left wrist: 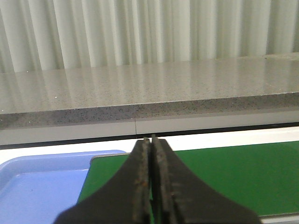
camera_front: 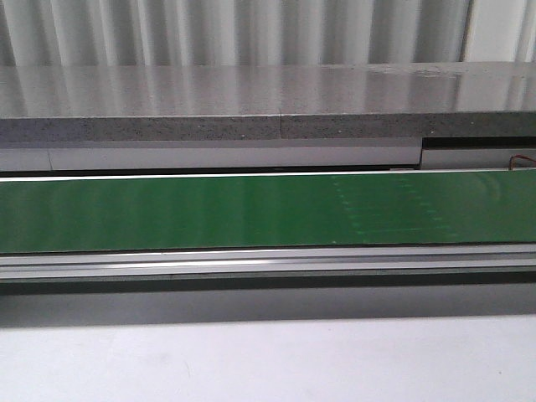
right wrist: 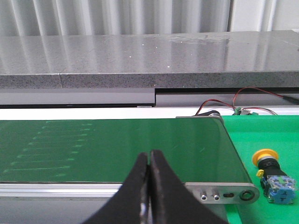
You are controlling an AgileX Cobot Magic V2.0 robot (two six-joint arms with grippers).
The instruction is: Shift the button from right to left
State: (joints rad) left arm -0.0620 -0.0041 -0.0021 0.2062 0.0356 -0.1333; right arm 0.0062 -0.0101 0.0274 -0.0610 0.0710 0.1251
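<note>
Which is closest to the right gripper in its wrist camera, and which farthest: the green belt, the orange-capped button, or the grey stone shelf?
1. Green belt: directly beneath the shut right gripper.
2. Button: off the belt's end, on the green mat beside it.
3. Grey stone shelf: beyond the belt, by the curtain.

The orange-capped button (right wrist: 273,176) lies on its side on green matting beside the conveyor's end.
</note>
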